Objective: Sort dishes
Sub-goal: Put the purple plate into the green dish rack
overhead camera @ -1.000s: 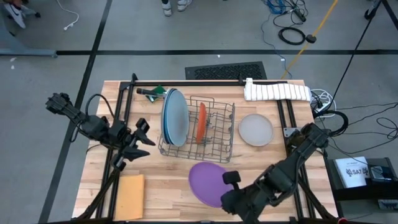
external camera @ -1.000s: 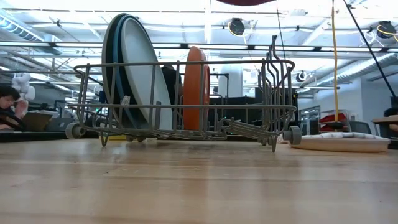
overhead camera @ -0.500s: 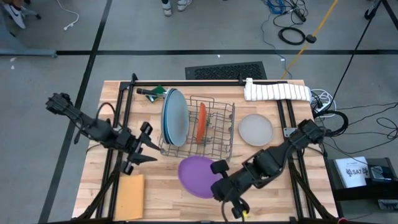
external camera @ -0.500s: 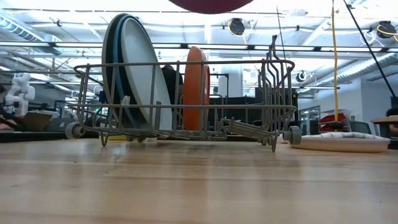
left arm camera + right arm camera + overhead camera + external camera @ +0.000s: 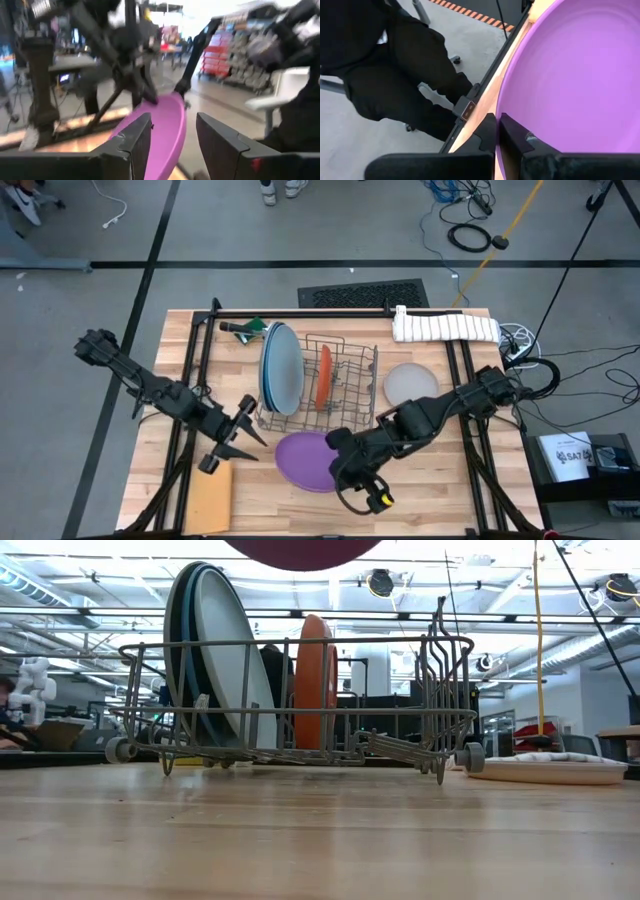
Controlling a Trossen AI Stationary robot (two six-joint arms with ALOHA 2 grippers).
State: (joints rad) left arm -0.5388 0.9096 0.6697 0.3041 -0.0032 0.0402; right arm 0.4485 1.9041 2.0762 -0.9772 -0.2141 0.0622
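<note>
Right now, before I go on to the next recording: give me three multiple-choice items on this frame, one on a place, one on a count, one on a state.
1. Where is the light grey plate?
A. Flat on the table, right of the rack
B. Upright in the rack
C. On the tan sheet

2. How many plates stand in the wire rack?
A. Two
B. Four
C. Six

3. What is the right gripper doing?
A. Hanging open
B. Shut on the purple plate
C. Holding a towel

Answers:
1 A, the high view shows it there.
2 B, three large ones and the orange plate.
3 B, its fingers pinch the rim.
</note>
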